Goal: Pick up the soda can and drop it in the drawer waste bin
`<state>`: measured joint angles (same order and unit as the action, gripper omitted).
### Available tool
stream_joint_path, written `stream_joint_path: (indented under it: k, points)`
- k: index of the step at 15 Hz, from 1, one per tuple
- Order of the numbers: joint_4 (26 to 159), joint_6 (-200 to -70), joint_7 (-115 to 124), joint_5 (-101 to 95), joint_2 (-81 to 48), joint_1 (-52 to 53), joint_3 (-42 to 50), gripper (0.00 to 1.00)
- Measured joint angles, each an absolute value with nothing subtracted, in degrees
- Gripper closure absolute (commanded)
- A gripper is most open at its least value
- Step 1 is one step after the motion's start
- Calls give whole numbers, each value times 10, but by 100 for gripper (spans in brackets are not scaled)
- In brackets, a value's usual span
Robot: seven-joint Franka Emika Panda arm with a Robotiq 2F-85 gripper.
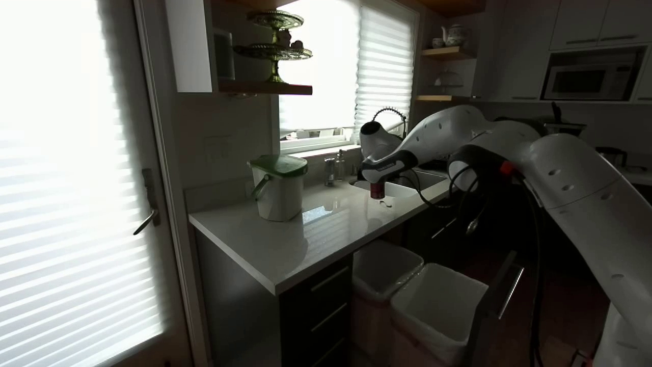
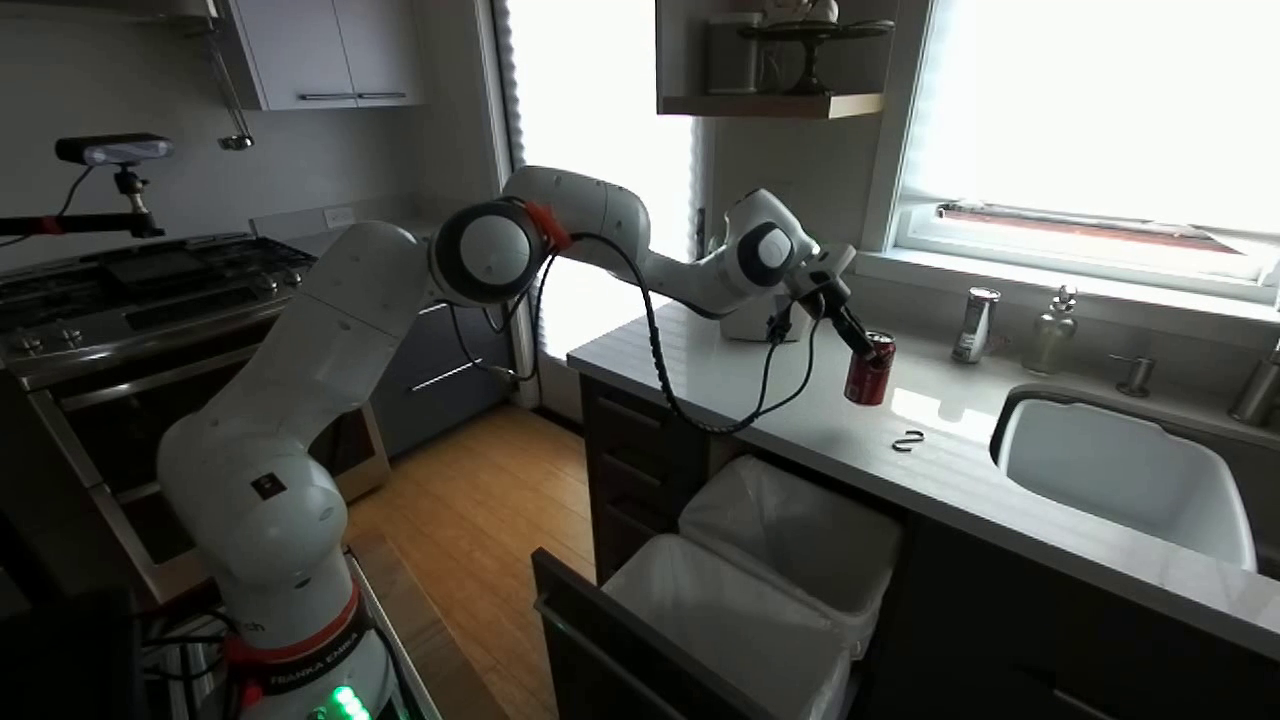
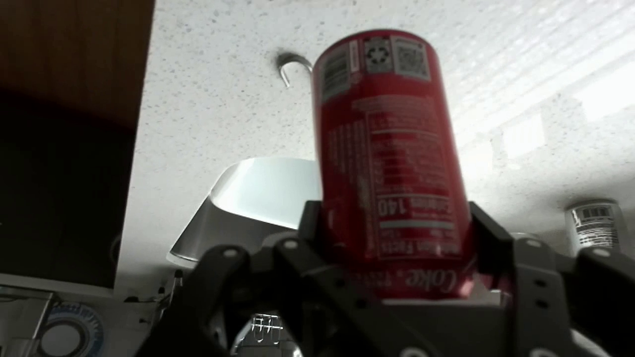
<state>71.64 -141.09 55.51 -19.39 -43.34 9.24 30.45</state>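
The dark-red soda can [image 1: 377, 190] shows in both exterior views [image 2: 868, 372], apparently a little above the white counter. In the wrist view the can [image 3: 392, 148] fills the middle, held between the two black fingers. My gripper [image 3: 397, 220] is shut on it, one finger on each side. The gripper also shows in an exterior view [image 2: 858, 338], reaching down to the can's upper part. The drawer waste bin [image 2: 630, 640] is pulled out below the counter, with two pale tubs [image 2: 790, 510] inside. It also shows in an exterior view [image 1: 438, 285], in front of the counter edge.
A metal S-hook [image 2: 908, 441] lies on the counter near the can. A silver can [image 2: 975, 325] and a glass bottle [image 2: 1050, 335] stand by the window. The sink [image 2: 1120, 480] is beyond. The pale green lidded container [image 1: 279, 193] stands near the counter's end. Cables hang from the arm.
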Motion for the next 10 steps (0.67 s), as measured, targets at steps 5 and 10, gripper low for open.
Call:
stream_joint_path:
  k: [5, 10]
  points:
    - [821, -1380, 555, -249, -327, 105, 295, 56]
    - [958, -1382, 596, -311, -222, 107, 263, 56]
